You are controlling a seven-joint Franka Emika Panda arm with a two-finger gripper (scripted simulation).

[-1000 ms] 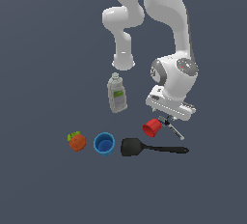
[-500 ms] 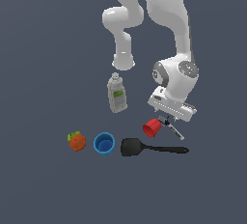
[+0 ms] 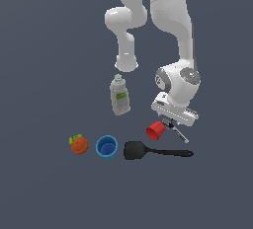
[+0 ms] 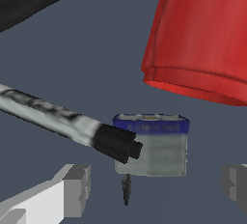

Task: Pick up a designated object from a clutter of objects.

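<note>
The designated object (image 4: pixel 152 143), a tiny block with a dark-blue rim and a pale face, lies on the floor in the wrist view. My gripper (image 4: pixel 157 184) is open, with one finger (image 4: pixel 77 189) on each side of the block and not touching it. The thin grey rod (image 4: pixel 53 117) points its dark tip against the block's side. Just beyond the block lies the red cup (image 4: pixel 198 39) on its side. In the exterior view my gripper (image 3: pixel 170 123) hangs low over the floor, between the red cup (image 3: pixel 155 131) and the rod (image 3: pixel 179 133); the block is partly visible there.
The black spatula (image 3: pixel 143 150) lies just in front of the gripper in the exterior view. A blue cup (image 3: pixel 106 147) and an orange fruit (image 3: pixel 79 144) sit toward that view's left. A grey-green bottle (image 3: pixel 119 96) stands behind them.
The hand has sunk very slightly toward the floor; the objects have not moved.
</note>
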